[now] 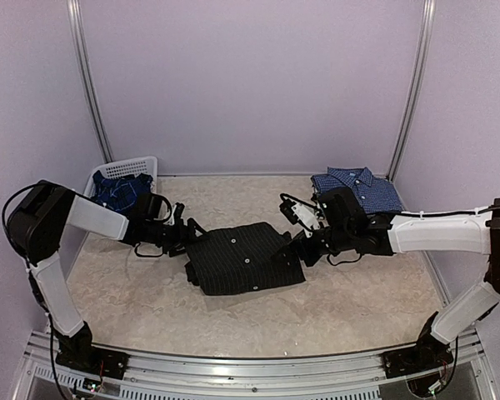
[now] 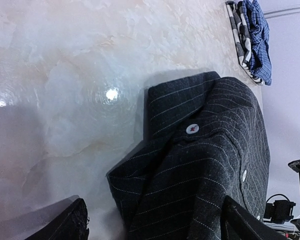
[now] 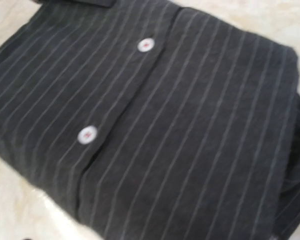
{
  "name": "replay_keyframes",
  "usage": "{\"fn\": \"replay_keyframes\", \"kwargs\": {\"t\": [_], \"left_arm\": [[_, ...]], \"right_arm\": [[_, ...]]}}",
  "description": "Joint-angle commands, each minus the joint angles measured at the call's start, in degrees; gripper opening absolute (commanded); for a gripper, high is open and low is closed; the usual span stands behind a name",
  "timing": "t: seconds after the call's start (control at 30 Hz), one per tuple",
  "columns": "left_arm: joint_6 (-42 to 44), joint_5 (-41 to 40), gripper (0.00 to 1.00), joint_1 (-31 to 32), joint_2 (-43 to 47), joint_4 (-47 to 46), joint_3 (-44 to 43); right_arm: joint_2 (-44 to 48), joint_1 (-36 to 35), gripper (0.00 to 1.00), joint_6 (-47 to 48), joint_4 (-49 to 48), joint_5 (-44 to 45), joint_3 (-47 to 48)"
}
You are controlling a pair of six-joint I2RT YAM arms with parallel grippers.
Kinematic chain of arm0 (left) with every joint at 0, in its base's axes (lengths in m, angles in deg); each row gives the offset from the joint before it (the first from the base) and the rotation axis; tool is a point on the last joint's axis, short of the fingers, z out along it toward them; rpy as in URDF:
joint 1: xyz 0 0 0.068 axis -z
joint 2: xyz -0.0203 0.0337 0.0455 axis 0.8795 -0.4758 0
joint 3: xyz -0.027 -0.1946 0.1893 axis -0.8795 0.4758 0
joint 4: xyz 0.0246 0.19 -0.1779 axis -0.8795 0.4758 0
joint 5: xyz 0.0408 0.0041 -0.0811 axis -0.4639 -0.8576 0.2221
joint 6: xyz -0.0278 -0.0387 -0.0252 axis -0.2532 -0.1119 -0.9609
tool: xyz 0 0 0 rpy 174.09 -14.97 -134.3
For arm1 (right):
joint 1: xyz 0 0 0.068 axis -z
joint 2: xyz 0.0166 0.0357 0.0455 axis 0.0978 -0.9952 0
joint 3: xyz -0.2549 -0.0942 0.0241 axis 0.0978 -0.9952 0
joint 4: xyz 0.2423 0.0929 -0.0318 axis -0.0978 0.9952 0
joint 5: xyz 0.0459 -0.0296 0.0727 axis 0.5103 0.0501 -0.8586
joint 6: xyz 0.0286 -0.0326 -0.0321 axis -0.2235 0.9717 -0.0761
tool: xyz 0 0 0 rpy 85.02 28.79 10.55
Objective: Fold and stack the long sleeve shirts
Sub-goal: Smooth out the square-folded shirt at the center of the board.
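Filling the lower middle of the top view, the pale marbled table [image 1: 233,321] carries everything. The left arm [image 1: 92,218] reaches in from 9 o'clock and the right arm [image 1: 437,233] from 3 o'clock, both low over the surface and pointing at the table's middle.

At the centre lies the black pinstriped shirt [image 1: 243,258], folded into a rough rectangle and flat on the table, its long sides running from about 9 to 3 o'clock. At about 1 o'clock, near the back wall, the blue-and-white checked shirt [image 1: 358,187] sits folded with its collar showing, well apart from the black one. At 10 o'clock the white lattice basket [image 1: 142,164] stands in the far corner, with the darker blue plaid shirt [image 1: 121,190] bunched inside it.

The left gripper [image 1: 187,232] is at the black shirt's 9 o'clock edge. Its fingers [image 2: 65,222] are spread wide in the wrist view, with the shirt's corner lying between them and nothing pinched. The right gripper [image 1: 300,248] is at the shirt's 3 o'clock edge, its jaws spread too. Its wrist camera shows mostly striped cloth.

Small white buttons [image 3: 146,45] run along the shirt's placket.
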Motion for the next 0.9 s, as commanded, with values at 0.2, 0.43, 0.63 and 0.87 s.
{"fn": "replay_keyframes", "kwargs": {"t": [0.2,0.43,0.63,0.87], "left_arm": [[2.6,1.0,0.99,-0.3,10.0,-0.3,3.7],[6.5,1.2,0.99,0.7,10.2,-2.5,4.4],[12.6,-2.0,0.95,1.3,7.6,1.2,1.3],[15.5,4.6,0.75,3.0,3.8,1.5,-1.6]], "right_arm": [[-5.8,4.9,1.0,-6.7,1.3,3.5,4.6],[-8.7,7.4,1.0,-8.1,-0.1,-1.3,5.9],[-8.4,7.3,1.0,-8.0,-1.2,-2.9,4.5],[-8.3,7.6,0.99,-7.7,-1.6,-3.8,3.6]]}}
